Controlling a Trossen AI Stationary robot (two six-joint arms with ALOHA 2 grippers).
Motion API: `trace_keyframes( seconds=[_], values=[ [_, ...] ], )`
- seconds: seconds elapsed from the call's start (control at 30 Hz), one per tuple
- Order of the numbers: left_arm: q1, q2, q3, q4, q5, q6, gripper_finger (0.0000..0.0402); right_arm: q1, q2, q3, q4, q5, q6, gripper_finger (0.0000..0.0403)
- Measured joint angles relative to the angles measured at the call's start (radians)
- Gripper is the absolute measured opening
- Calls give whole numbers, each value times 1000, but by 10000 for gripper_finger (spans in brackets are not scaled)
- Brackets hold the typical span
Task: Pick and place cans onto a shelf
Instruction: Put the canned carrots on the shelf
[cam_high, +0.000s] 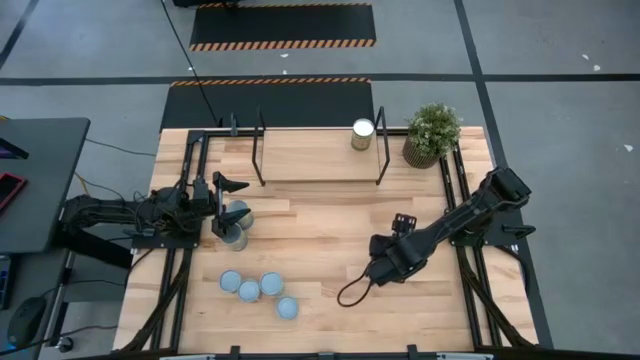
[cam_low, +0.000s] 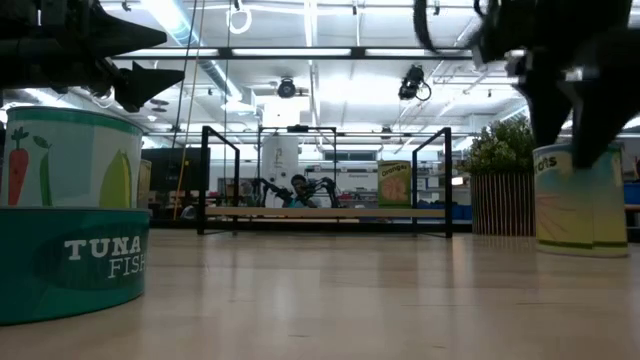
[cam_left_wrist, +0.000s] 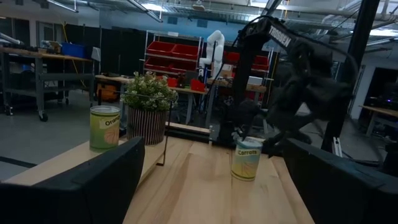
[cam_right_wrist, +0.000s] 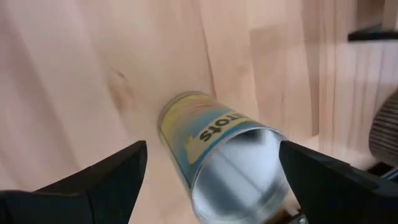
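the right gripper (cam_right_wrist: 208, 180) hangs over a can (cam_right_wrist: 217, 158) with fingers open; only the high view doesn't show this can. the left gripper (cam_high: 222, 210) fingers are open too.

Green can (cam_left_wrist: 104, 127) on shelf (cam_left_wrist: 74, 158) beside plant (cam_left_wrist: 148, 107); carrots can (cam_left_wrist: 247, 158) possibly under right end effector (cam_left_wrist: 273, 140).

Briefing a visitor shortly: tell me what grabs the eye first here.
The right gripper hangs open over a yellow carrots can standing mid-table. One can already stands on the shelf next to the plant. Four cans cluster at the near edge, and the left gripper hovers by two more at the left.
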Motion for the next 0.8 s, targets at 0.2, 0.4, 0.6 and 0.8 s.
trace_keyframes(
  seconds=[0.2,0.4,0.6,0.8],
  values=[
    [0,0,0,0,0,0,387,-24,0,55,15,7,-100,372],
    [0,0,0,0,0,1,387,-89,0,55,48,-16,-226,373],
    [0,0,0,1,0,1,387,-184,0,34,41,-37,-261,373],
    [0,0,0,1,0,2,387,-237,0,-33,38,-65,-276,373]
  ],
)
